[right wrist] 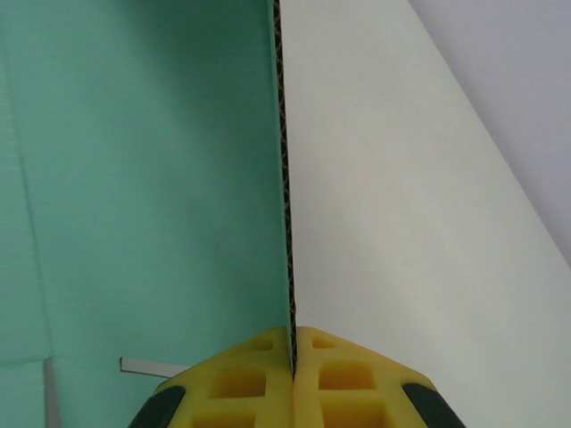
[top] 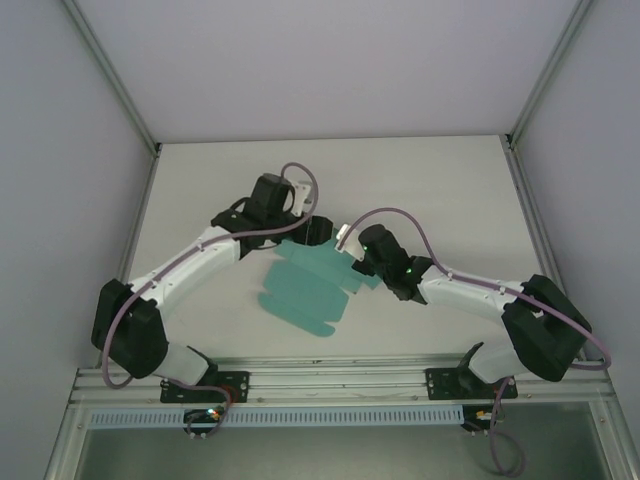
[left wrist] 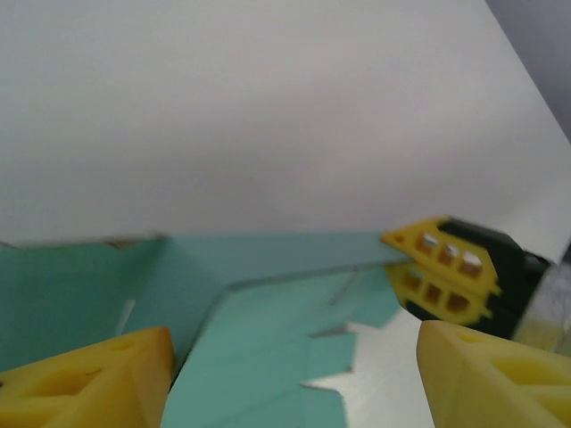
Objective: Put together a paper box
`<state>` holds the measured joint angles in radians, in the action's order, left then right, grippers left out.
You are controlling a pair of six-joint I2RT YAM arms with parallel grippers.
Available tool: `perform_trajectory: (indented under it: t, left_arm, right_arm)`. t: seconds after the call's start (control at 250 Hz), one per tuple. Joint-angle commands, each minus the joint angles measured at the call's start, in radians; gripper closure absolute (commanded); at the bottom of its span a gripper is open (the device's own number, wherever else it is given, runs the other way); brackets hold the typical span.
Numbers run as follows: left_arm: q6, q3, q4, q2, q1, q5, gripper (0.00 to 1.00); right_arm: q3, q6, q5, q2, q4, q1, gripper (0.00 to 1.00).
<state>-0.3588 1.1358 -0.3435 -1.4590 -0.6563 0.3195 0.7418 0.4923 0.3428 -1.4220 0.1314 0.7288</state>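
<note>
The paper box (top: pixel 305 285) is a partly folded teal-green die-cut sheet with flaps, held mid-table between the two arms. My right gripper (top: pixel 358 262) is shut on its right edge. In the right wrist view the card (right wrist: pixel 152 178) stands edge-on, pinched between the yellow fingertips of the right gripper (right wrist: pixel 293 357). My left gripper (top: pixel 300 235) is at the sheet's far edge. In the left wrist view the left gripper (left wrist: pixel 294 383) is open, its yellow fingers (left wrist: pixel 89 379) wide apart over the teal sheet (left wrist: pixel 268 339). The right gripper (left wrist: pixel 442 267) shows there at the sheet's edge.
The white table (top: pixel 420 180) has grey walls at the back and on both sides. Metal frame posts (top: pixel 140 240) run along the left and right edges. A rail (top: pixel 330 385) with both arm bases crosses the near edge.
</note>
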Motion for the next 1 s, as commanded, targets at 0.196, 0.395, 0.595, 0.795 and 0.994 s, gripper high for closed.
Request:
perform_trajectory:
  t: [0.196, 0.395, 0.595, 0.795, 0.994]
  left_arm:
    - [-0.12, -0.047, 0.153, -0.024, -0.007, 0.048, 0.33]
    - [-0.241, -0.04, 0.229, -0.081, -0.007, 0.025, 0.42]
    - [-0.347, -0.127, 0.377, -0.052, -0.011, -0.017, 0.53]
    - [-0.329, -0.126, 0.289, -0.022, -0.013, -0.062, 0.68]
    - [-0.306, -0.145, 0.237, 0.021, -0.014, -0.079, 0.56]
  right_arm:
    - [-0.011, -0.029, -0.083, 0.005, 0.095, 0.016, 1.0]
    - [-0.051, 0.018, -0.095, 0.02, 0.145, 0.032, 1.0]
    - [-0.062, 0.023, -0.091, 0.02, 0.163, 0.034, 1.0]
    - [-0.065, 0.026, -0.062, 0.02, 0.168, 0.033, 1.0]
    - [-0.071, 0.022, -0.052, 0.02, 0.162, 0.033, 1.0]
